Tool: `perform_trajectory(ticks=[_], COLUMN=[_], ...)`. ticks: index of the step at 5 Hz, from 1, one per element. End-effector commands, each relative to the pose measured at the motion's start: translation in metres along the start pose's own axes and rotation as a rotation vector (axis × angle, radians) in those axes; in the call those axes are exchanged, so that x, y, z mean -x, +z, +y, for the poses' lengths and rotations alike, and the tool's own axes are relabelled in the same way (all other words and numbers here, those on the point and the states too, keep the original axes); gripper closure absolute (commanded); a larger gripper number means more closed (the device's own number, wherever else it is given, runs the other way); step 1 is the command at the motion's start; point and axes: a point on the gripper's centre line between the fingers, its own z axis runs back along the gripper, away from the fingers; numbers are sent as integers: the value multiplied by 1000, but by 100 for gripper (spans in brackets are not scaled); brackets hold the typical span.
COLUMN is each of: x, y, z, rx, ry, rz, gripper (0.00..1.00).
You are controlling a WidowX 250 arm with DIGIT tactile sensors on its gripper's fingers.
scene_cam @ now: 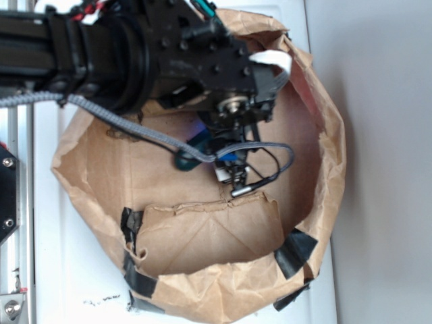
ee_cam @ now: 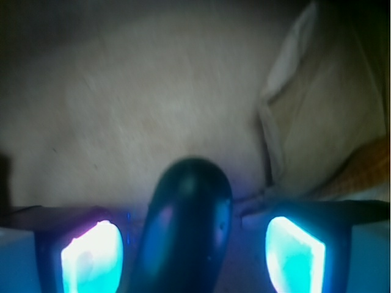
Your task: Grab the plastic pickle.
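White tabletop (scene_cam: 378, 135), brown paper bag (scene_cam: 202, 243) cut low as a bin. Plastic pickle (ee_cam: 186, 226) lies on the bag floor between the pincer (ee_cam: 192, 250) pads, which stand open, not touching. Looks light, rigid, slick; grab mid-body across the width.

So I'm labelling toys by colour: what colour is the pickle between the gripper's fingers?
Glossy dark green, the pickle shows best in the wrist view.

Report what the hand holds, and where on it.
The plastic pickle lies between the hand's fingers, with gaps either side. Nothing is gripped yet.
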Motion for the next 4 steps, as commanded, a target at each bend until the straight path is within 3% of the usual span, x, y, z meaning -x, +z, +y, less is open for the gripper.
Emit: perform_trajectory(ticks=[1,2,3,4], x=[-6,-3,-2,-1], y=[11,4,1,2], z=[-2,-6,-6,-4], rx=[-19,-32,-42,-56], ry=[89,83,96,107], rz=[-51,-45,-52,-75], gripper=[0,0,100,100])
